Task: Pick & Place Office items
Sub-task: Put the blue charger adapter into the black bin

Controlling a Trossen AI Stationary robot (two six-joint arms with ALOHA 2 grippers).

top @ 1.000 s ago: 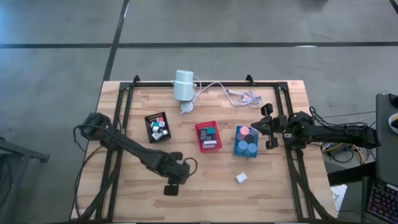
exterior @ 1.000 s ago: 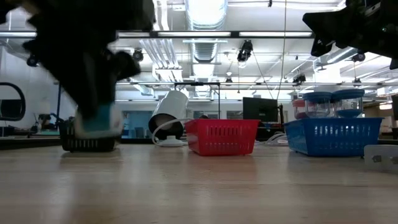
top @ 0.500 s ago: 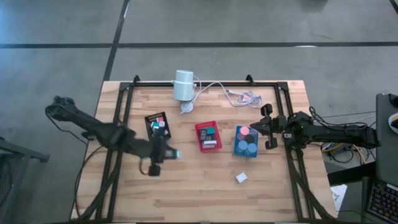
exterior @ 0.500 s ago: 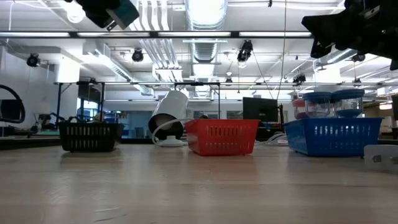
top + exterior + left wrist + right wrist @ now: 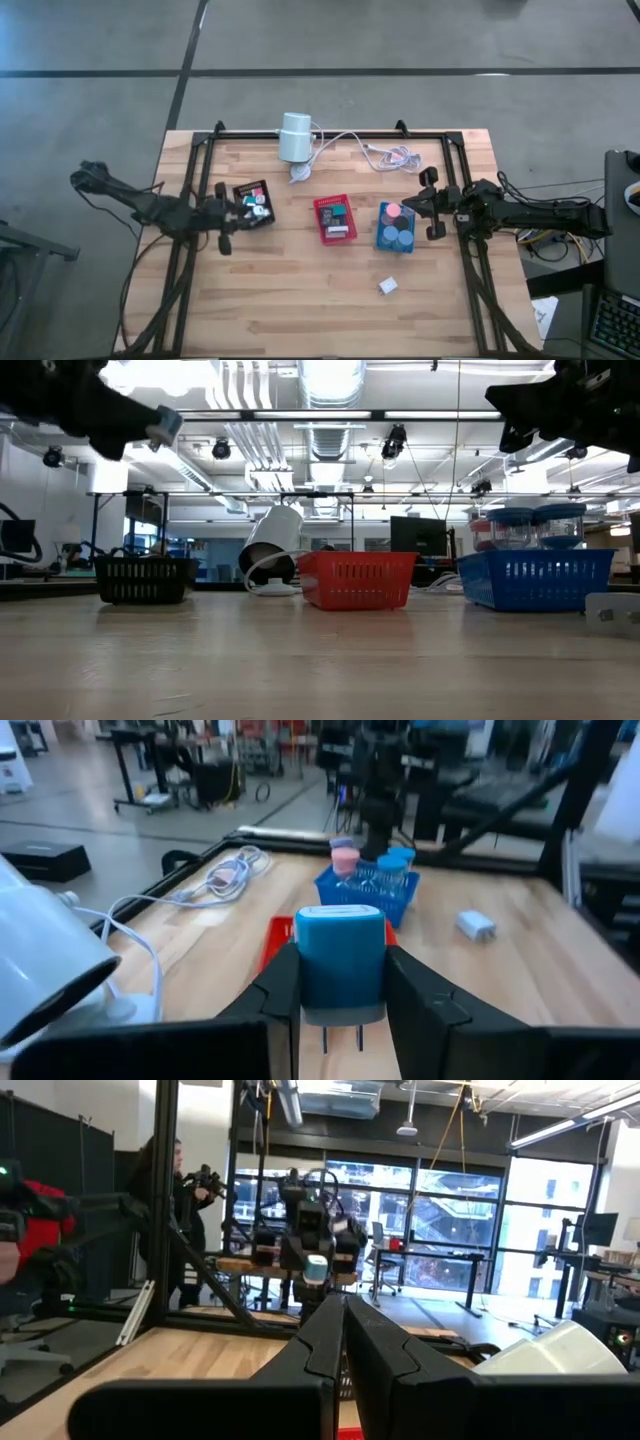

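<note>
The left gripper point(image 5: 243, 211) hangs above the table's left half, just beside the black tray point(image 5: 254, 204), clenched on a teal charger point(image 5: 340, 963). The wrist view shows the grip: the block sits square between both fingers point(image 5: 281, 992), its two metal prongs pointing down and free, so it can probably drop straight out once the jaws part. In the low view the charger point(image 5: 165, 426) rides high above the worktop, well above the tray's rim point(image 5: 146, 579). That height looks deliberate, keeping the piece clear of the tray walls on the way over.

The black tray already holds several small pieces, teal and white among them, so I judge this charger belongs there: like with like. The step in hand is the carry, nearly over the drop point. The next move calls for centring over the tray and lowering before letting go, since a release from this height could bounce the block out.

The right gripper point(image 5: 432, 208) waits at the table's right side, just beside the blue tray point(image 5: 381, 241), fingers pressed together and holding nothing. That tray carries clear jars with round pink and blue lids; the red tray point(image 5: 322, 236) sits in the middle. One white piece point(image 5: 388, 286) lies alone on the worktop toward the near edge, not yet sorted. A white cylinder point(image 5: 295, 137) lies near the far edge with its cable.
</note>
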